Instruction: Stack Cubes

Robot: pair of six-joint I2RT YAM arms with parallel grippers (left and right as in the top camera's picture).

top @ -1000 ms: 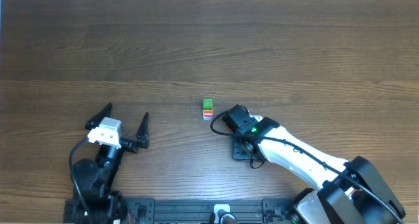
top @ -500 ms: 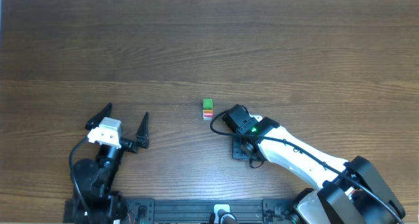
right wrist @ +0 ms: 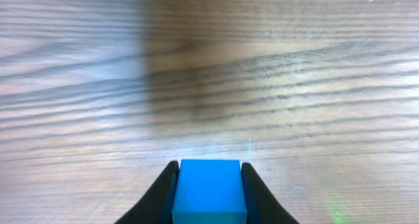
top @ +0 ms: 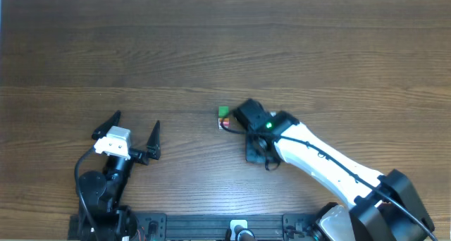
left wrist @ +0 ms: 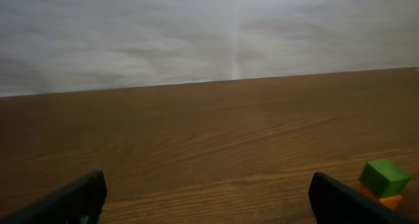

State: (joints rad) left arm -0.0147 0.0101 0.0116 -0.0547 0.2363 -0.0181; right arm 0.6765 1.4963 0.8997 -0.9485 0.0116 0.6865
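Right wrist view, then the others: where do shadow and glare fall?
Right wrist view: a broad dark shadow crosses the table beyond the blue cube, pale glare beside it. Left wrist view: a faint bright streak runs down the wall. Top view: even light on the table.

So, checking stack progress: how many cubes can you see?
5: a green cube atop orange, pink and white cubes, a blue cube in the right gripper. Cubes lower in the stack may be hidden.

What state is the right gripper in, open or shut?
Shut on the blue cube. In its wrist view the right gripper has both fingers pressed against the cube's sides, with no gap.
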